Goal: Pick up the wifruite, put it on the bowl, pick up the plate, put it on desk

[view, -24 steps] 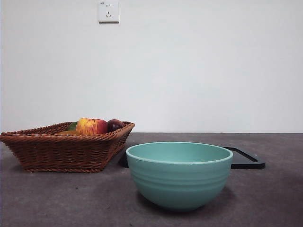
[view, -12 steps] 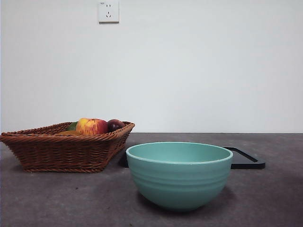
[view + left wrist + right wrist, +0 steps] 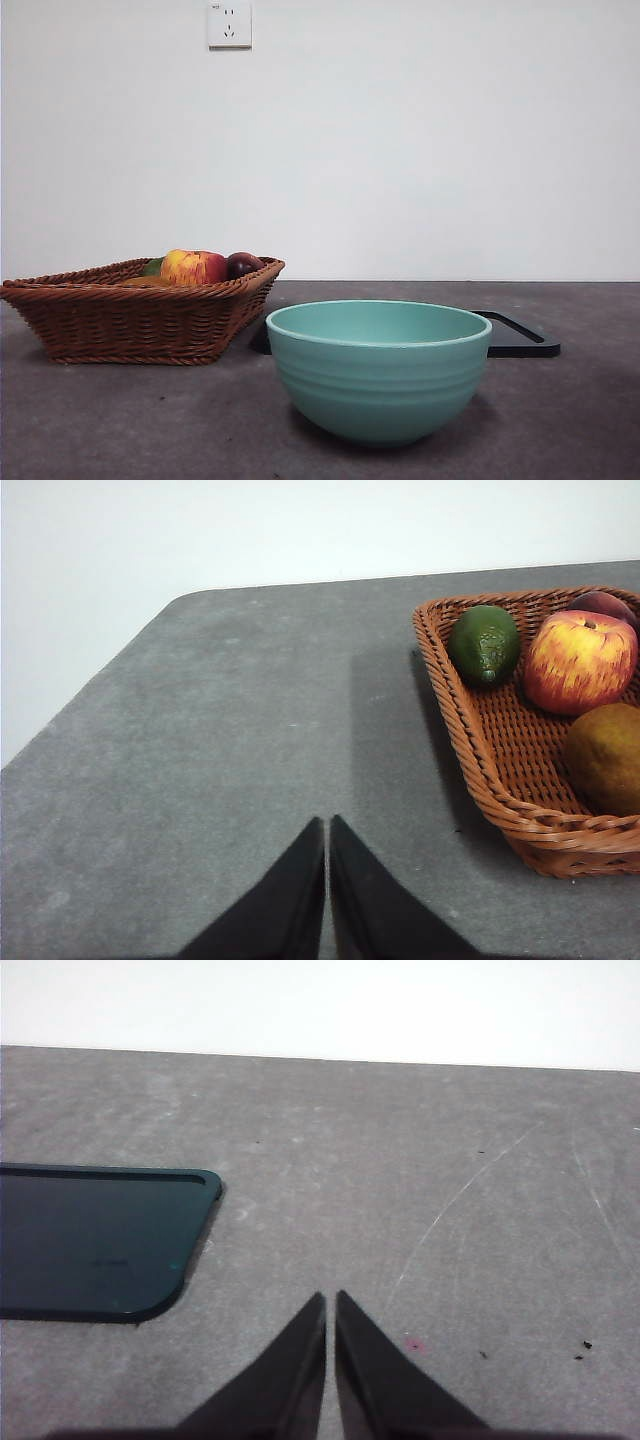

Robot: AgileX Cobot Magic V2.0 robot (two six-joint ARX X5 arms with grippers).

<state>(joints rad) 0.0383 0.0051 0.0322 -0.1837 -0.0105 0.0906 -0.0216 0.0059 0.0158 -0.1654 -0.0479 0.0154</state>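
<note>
Counter (image 3: pixel 100 420): broad dark grey matte top, faintly mottled; carries everything listed below.

Basket (image 3: pixel 130 320): brown wicker, shallow, well to one side of the bowl. Holds four fruits.

Bowl (image 3: pixel 378 375): seafoam-teal ceramic, ridged outside, smooth rim; stands upright and near in the front view, empty as far as can be seen. Judged heavy, hard and breakable; a fruit ought to be lowered in, not dropped.

Plate (image 3: pixel 95 1240): flat dark tray with rounded corners and a raised lip, lying on the counter behind the bowl. Judged stiff, thin and smooth; best pinched at the lip along one edge.

Apple (image 3: pixel 580 662): red-yellow, in the basket, not wanted.

Wifruite (image 3: pixel 607 757): dull orange-brown, rounded, in the basket beside the apple, close to the rim. Judged light, firm, somewhat rough-skinned; take it across its widest part from above, clear of the wicker wall.

Lime (image 3: pixel 484 643): green, in the basket corner.

Plum (image 3: pixel 243 264): dark purple, behind the apple.

Left claw (image 3: pixel 327 835): tips together, empty, over bare counter beside the basket.

Right claw (image 3: pixel 330 1310): tips together, empty, near the plate's corner.
</note>
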